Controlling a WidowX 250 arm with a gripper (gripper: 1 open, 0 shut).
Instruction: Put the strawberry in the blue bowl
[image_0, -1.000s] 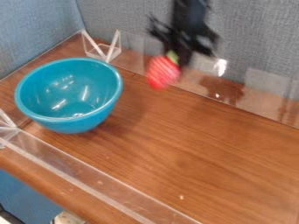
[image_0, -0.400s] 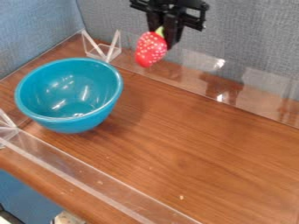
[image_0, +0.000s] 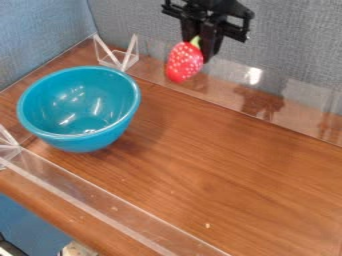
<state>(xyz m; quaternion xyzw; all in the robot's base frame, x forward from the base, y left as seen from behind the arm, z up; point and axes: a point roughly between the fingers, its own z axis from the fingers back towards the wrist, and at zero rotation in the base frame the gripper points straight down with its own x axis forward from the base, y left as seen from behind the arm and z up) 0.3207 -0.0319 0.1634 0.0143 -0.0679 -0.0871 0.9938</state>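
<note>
The red strawberry (image_0: 185, 62) hangs in the air above the back of the wooden table, held by its green top. My black gripper (image_0: 205, 41) is shut on that top, coming down from the upper edge of the camera view. The teal-blue bowl (image_0: 80, 108) sits upright at the left of the table with nothing in it. The strawberry is up and to the right of the bowl, apart from it.
A wooden tabletop (image_0: 227, 160) is ringed by a low clear plastic wall (image_0: 120, 215) along the front and left. Clear plastic stands (image_0: 123, 52) stand at the back left corner. A blue-grey fabric backdrop (image_0: 287, 45) lies behind.
The gripper has lifted the strawberry off near the table surface, swung it left, then shifted slightly back right. The bowl has not moved.
</note>
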